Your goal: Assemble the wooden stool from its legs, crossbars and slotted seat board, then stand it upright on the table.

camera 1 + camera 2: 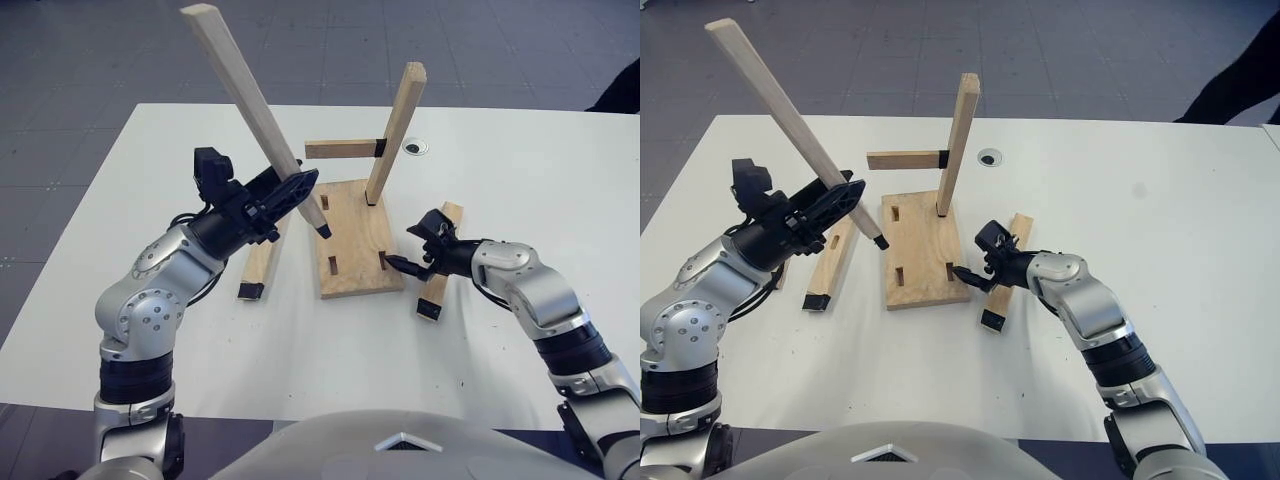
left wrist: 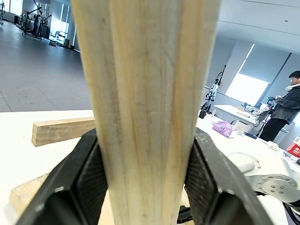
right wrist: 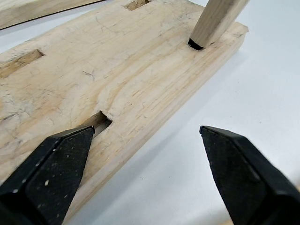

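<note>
Near the middle of the white worktop (image 1: 520, 180), our right jaws stand apart at the near right corner of the slotted seat board (image 1: 352, 255). One finger (image 3: 51, 173) is over the board beside an empty slot (image 3: 99, 121), and the other is over bare worktop. Just to their right a spare leg (image 1: 433, 288) lies flat.

On the other side our left jaws are clamped on a second leg (image 1: 245, 90), with the ribbed pads (image 2: 91, 180) pressed against two opposite faces. That leg leans steeply up and to the left. Its black-tipped foot (image 1: 323, 230) is low over the board's left edge, and we cannot tell if it touches. Under that arm a third leg (image 1: 260, 265) lies alongside the board.

At the board's far right slot a fourth leg (image 1: 396, 125) stands nearly upright. A crossbar (image 1: 340, 149) juts from it to the left, level and clear of the surface. Beyond it a round cable hole (image 1: 415, 147) sits in the worktop.

Past the far edge we see grey tiled floor (image 1: 90, 50). Our left wrist view looks into a wide hall with bright windows (image 2: 246, 86).
</note>
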